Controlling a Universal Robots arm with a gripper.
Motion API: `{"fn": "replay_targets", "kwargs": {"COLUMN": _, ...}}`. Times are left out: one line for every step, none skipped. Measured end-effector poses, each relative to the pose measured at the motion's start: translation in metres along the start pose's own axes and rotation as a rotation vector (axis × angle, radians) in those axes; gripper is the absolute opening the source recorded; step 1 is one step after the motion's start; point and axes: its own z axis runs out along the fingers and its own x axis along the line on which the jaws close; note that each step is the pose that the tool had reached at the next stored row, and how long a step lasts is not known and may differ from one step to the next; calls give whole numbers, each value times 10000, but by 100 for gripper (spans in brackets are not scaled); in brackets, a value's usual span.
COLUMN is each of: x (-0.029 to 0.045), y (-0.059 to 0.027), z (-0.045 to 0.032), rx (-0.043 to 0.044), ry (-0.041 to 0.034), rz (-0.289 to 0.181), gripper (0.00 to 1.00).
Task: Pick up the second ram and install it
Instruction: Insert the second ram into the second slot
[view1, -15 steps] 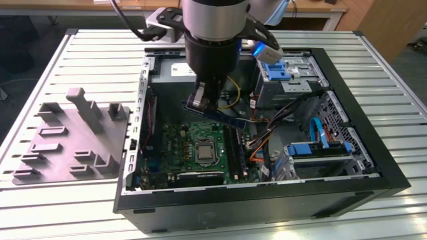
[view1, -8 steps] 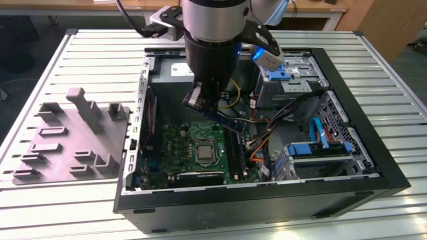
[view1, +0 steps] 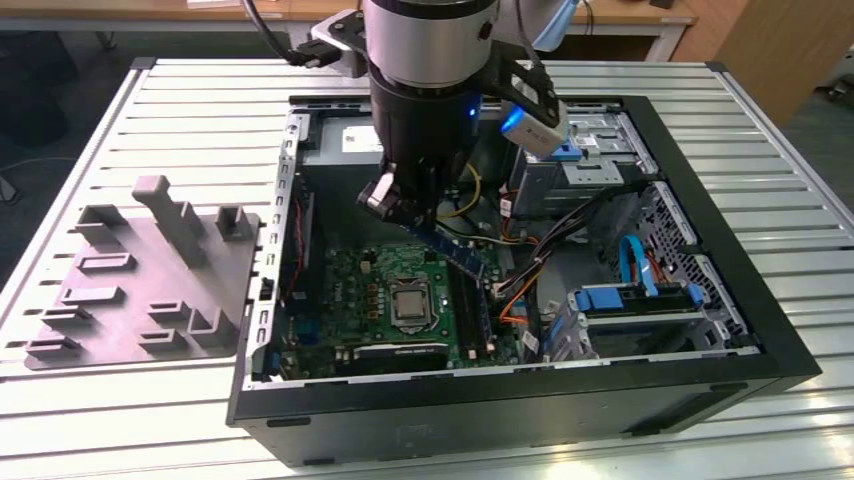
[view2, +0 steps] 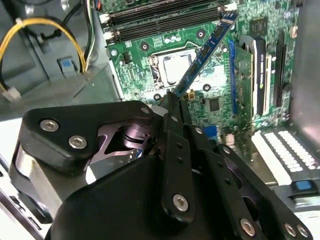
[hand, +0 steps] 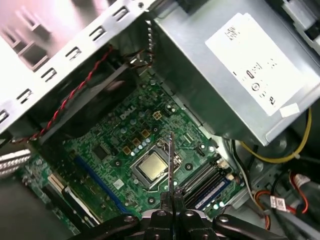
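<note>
Claw (view2: 172, 96) clamped on second ram (view2: 206, 51) | over motherboard (hand: 112, 150) | white printed label (hand: 255, 60) on power supply (hand: 195, 90)

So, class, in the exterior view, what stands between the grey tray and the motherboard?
The computer case's metal side wall stands between the grey tray and the motherboard, as the exterior view shows.

Silver cylindrical arm (view1: 424, 45) at the exterior view's upper centre, black lower down, with a blue light (view1: 470, 108) and black cable (view1: 264, 28). In the second wrist view, the black gripper (view2: 171, 102) has silver screws (view2: 180, 202).
</note>
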Motion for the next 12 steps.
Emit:
{"fn": "replay_targets", "kwargs": {"x": 0, "y": 0, "z": 2, "rx": 7, "ry": -2, "rz": 179, "gripper": 13}}
{"fn": "replay_targets", "kwargs": {"x": 0, "y": 0, "z": 5, "rx": 15, "ry": -3, "rz": 360, "gripper": 13}}
{"fn": "replay_targets", "kwargs": {"x": 0, "y": 0, "z": 7, "rx": 22, "ry": -6, "rz": 538, "gripper": 13}}
{"fn": "replay_targets", "kwargs": {"x": 0, "y": 0, "z": 9, "rx": 29, "ry": -8, "rz": 719, "gripper": 13}}
{"fn": "replay_targets", "kwargs": {"x": 1, "y": 0, "z": 12, "rx": 37, "ry": -10, "rz": 909, "gripper": 13}}
{"fn": "replay_targets", "kwargs": {"x": 1, "y": 0, "z": 14, "rx": 44, "ry": -12, "rz": 1089, "gripper": 13}}
{"fn": "replay_targets", "kwargs": {"x": 1, "y": 0, "z": 17, "rx": 51, "ry": -14, "rz": 1269, "gripper": 13}}
{"fn": "replay_targets", "kwargs": {"x": 1, "y": 0, "z": 19, "rx": 59, "ry": -15, "rz": 1448, "gripper": 13}}
{"fn": "replay_targets", "kwargs": {"x": 1, "y": 0, "z": 21, "rx": 67, "ry": -18, "rz": 1628, "gripper": 13}}
{"fn": "replay_targets", "kwargs": {"x": 1, "y": 0, "z": 24, "rx": 73, "ry": -20, "rz": 1807, "gripper": 13}}
{"fn": "replay_targets", "kwargs": {"x": 1, "y": 0, "z": 26, "rx": 81, "ry": -22, "rz": 1988, "gripper": 13}}
{"fn": "replay_targets", "kwargs": {"x": 1, "y": 0, "z": 29, "rx": 89, "ry": -24, "rz": 2183, "gripper": 13}}
